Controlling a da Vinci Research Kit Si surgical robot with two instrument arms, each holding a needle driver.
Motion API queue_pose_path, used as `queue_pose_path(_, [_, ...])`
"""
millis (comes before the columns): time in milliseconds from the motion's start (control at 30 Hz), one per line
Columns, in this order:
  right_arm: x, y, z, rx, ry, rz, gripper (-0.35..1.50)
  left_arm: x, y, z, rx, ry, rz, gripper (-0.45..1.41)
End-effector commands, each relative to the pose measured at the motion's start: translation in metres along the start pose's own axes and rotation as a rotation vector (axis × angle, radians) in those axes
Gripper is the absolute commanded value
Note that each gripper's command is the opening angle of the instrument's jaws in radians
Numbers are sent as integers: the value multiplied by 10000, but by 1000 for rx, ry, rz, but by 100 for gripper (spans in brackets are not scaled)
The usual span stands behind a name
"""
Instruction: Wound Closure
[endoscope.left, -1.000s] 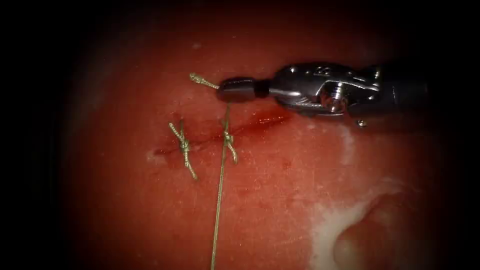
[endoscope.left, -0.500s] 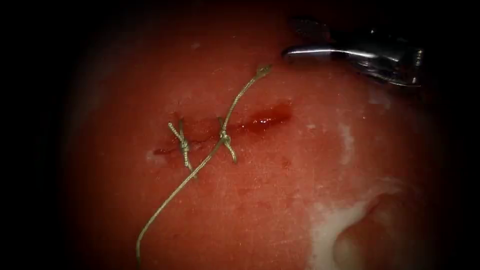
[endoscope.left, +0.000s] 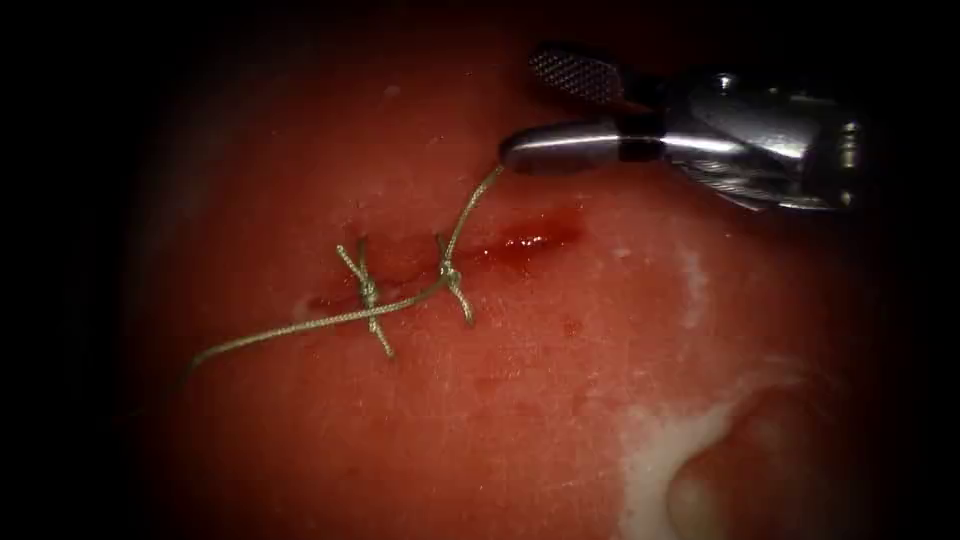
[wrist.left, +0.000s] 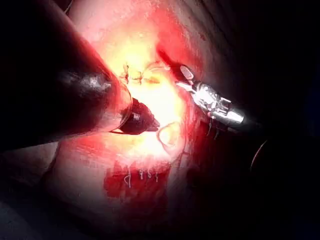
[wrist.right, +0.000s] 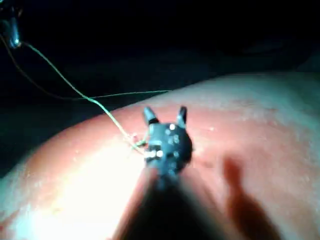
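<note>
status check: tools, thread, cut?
Right tool jaws open, holding nothing, at the thread end. Left tool holds the long thread. Two knots across the cut; thread tail trails left over the tissue.

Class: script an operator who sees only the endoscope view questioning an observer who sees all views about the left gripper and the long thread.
Operator: I see the right gripper open, holding nothing. Where is the left gripper?
Observer: Left wrist view: the left gripper hangs above the tissue.
Operator: Where does the thread lead?
Observer: Right wrist view: it lifts off the tissue and runs into the dark.
</note>
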Motion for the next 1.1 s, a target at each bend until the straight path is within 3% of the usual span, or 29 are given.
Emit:
queue_pose_path(33, [-2, -22, 41, 49, -27, -27, 118, 0, -4, 4, 9, -11, 32, -35])
queue_pose_path(67, [-4, -24, 47, 59, -31, -30, 113, 1, -7, 3, 12, -14, 51, -35])
queue_pose_path(100, [-9, -30, 68, 92, -46, -46, 95, 4, -13, 2, 15, -19, 78, -35])
queue_pose_path(233, [-21, -36, 135, 149, -99, -83, 75, 14, -19, -2, 9, -24, 131, -35])
queue_pose_path(333, [-31, -45, 167, 195, -125, -109, 61, 26, -18, -7, 21, 0, 165, -35])
queue_pose_path(433, [-43, -53, 182, 247, -168, -136, 53, 36, -24, -14, 32, 20, 180, -35])
queue_pose_path(567, [-55, -60, 168, 388, -204, -183, 29, 43, -53, -19, 64, 66, 180, -35])
queue_pose_path(733, [-64, -71, 139, 544, -222, -145, 26, 31, -75, -3, 63, 94, 183, -35])
queue_pose_path(933, [-68, -79, 115, 627, -167, -87, 21, 0, -96, 21, 64, 117, 197, -35])
queue_pose_path(1100, [-75, -80, 109, 629, -166, -81, 21, -23, -99, 44, 53, 156, 187, -35])
